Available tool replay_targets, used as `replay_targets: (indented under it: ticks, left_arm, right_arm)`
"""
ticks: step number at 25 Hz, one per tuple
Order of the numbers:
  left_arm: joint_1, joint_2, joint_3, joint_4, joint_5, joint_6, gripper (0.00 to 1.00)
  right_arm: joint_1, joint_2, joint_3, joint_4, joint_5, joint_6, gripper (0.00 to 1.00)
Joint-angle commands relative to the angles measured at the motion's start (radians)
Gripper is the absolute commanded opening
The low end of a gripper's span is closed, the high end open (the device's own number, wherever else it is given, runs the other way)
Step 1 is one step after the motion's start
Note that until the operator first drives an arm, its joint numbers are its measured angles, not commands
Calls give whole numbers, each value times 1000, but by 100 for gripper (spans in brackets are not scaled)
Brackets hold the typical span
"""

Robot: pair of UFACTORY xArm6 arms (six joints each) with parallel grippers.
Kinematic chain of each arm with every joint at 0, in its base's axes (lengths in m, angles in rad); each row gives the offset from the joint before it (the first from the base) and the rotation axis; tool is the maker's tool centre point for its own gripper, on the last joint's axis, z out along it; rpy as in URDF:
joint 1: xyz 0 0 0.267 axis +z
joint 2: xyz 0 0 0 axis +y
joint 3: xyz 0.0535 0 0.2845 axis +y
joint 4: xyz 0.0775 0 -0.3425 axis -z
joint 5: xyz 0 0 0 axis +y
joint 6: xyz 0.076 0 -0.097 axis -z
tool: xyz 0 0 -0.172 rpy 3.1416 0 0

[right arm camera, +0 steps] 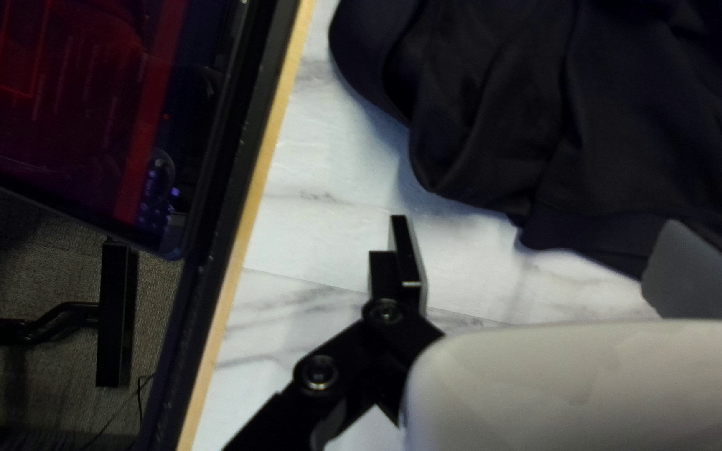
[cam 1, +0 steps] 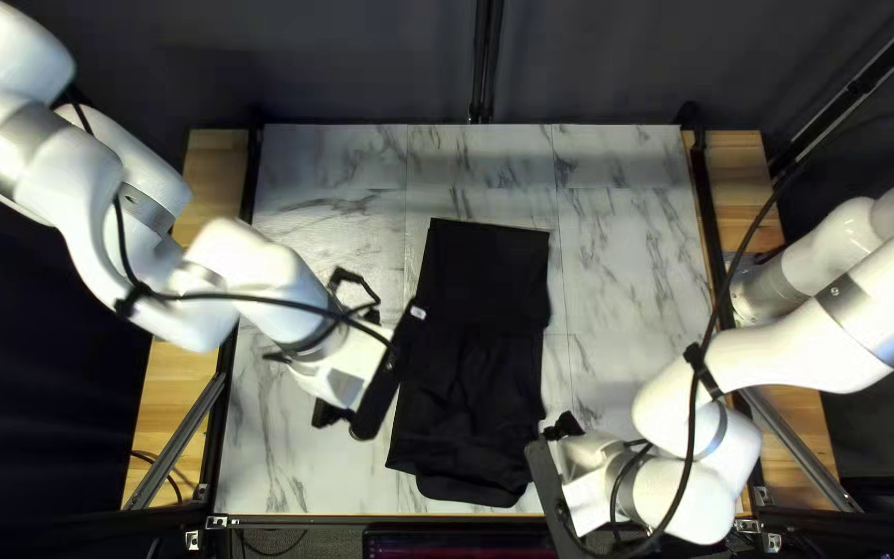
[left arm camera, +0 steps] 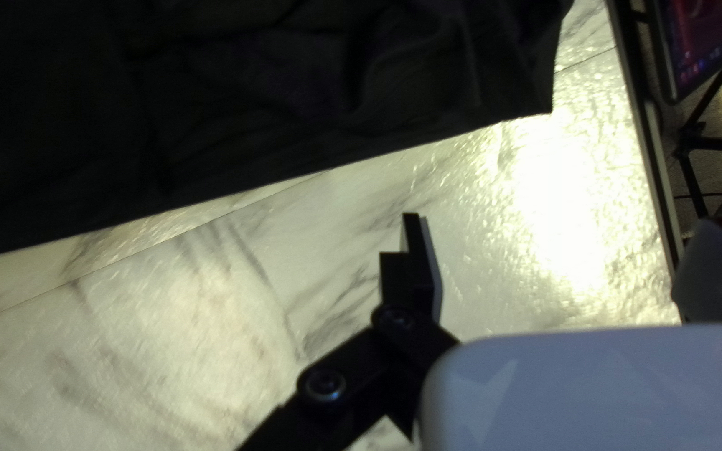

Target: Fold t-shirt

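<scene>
Right end effector [right arm camera: 545, 230]: fingers apart, not clamped on anything. We locate the shirt [cam 1: 478, 362] ahead of these fingers; its near end [cam 1: 468, 466] slants past them and comes closest beside one fingertip. Contact there cannot be told.

Left end effector [left arm camera: 557, 234]: fingers also apart, with bare surface [left arm camera: 478, 184] between them. From it we find the shirt ahead, the nearest corner [left arm camera: 536, 96] just beyond the fingertips.

The two units thus flank the shirt's near end, one to each side; we judge the right unit the nearer to the rounded flap [cam 1: 468, 492].

The long axis runs from the surface's near edge toward its far edge, with a slight lean. Cloth is rumpled at the near end and flatter at the far end [cam 1: 488, 269]. We judge the next step to be: close on both near corners, lift, carry along this axis. Risk: gripping one layer only.

No container shows.
</scene>
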Motion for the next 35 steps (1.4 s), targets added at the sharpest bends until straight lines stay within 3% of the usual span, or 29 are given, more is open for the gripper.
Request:
replay_targets:
  ticks: [1,7,14,20,35]
  left_arm:
    - [-23,60,-7,34,-59,-40,100]
    - [-80,128,-51,205,-33,-254,100]
    - [-132,306,-207,342,66,-430,100]
    - [-167,450,-332,407,146,-525,100]
    - [-213,569,-400,473,173,-667,100]
  right_arm:
    - [-2,13,8,-37,-26,24,100]
    - [-16,23,31,-83,-62,69,100]
    - [-24,18,62,-108,-83,106,100]
    - [-31,17,71,-113,-94,113,100]
    - [-37,28,74,-150,-105,145,100]
